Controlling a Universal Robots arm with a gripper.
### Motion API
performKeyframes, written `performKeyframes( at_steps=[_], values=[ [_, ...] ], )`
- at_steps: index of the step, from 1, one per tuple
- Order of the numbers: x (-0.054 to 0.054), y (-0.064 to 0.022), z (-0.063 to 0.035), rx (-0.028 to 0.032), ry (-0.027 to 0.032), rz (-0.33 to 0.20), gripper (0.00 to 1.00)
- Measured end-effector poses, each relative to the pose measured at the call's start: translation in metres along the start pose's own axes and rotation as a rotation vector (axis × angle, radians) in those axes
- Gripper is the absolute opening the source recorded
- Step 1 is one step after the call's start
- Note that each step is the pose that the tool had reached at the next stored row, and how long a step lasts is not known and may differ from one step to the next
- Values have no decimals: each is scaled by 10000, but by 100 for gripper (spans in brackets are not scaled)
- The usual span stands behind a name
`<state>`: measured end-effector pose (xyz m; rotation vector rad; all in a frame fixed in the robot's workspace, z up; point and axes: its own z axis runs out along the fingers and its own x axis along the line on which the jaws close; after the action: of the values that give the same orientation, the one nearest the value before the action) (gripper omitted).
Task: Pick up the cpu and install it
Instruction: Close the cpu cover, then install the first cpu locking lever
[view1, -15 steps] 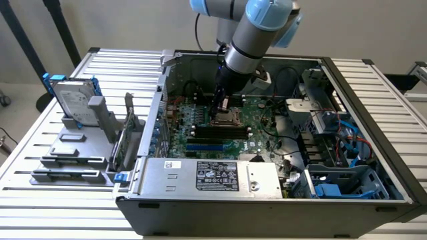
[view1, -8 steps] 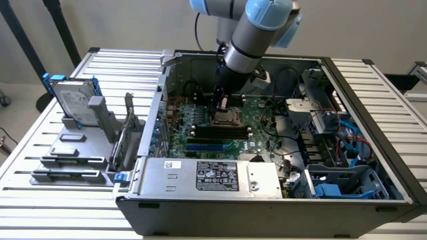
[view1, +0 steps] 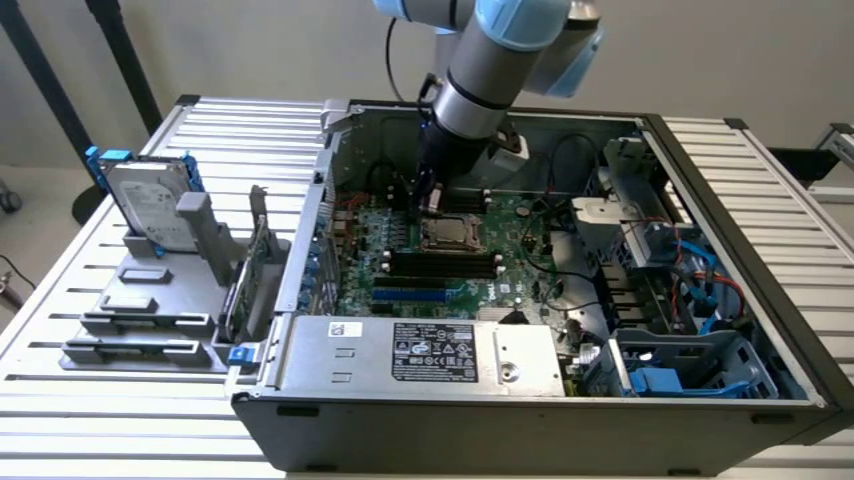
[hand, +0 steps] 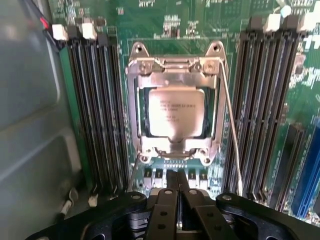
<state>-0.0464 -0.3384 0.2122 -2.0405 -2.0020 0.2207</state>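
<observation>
The cpu (hand: 176, 113), a small square chip with a dull silver top and printed text, lies flat inside the motherboard socket (hand: 134, 115), with the metal retaining frame down around its edges. A thin wire lever (hand: 231, 135) runs along one side of the socket. My gripper (hand: 177, 176) hovers just off the socket's edge, its two black fingers (hand: 165, 205) pressed together with nothing between them. In the exterior view the gripper (view1: 431, 205) hangs inside the open computer case, just above the cpu (view1: 447, 234) and toward its far side.
Black memory slots (hand: 97, 110) flank the socket on both sides. The case (view1: 534, 410) holds a power supply (view1: 427, 352), cables and drive bays (view1: 667, 350). On the exterior view's left a grey fixture (view1: 147, 300) carries a hard drive in a blue frame (view1: 147, 205).
</observation>
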Motion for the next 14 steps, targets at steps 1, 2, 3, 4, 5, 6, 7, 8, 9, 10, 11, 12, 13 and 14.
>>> performKeyframes(
  at_steps=[1,2,3,4,5,6,7,8,9,10,11,12,13,14],
  values=[
    [-2,-25,-5,5,18,-5,11],
    [-2,-43,-15,6,23,-7,11],
    [-2,-48,-23,7,23,-6,11],
    [-2,-48,-22,6,25,-7,11],
    [-2,-48,-22,6,25,-7,11],
    [-2,-48,-22,6,25,-7,11],
    [-2,-49,-23,6,24,-7,11],
    [-2,-49,-23,6,24,-7,11],
    [-2,-49,-23,6,24,-6,11],
    [-2,-49,-23,6,24,-6,11],
    [-2,-49,-23,6,24,-7,11],
    [-2,-49,-23,6,24,-6,11],
    [-2,-49,-23,6,24,-6,11],
    [-2,-49,-23,6,24,-7,11]
  ],
)
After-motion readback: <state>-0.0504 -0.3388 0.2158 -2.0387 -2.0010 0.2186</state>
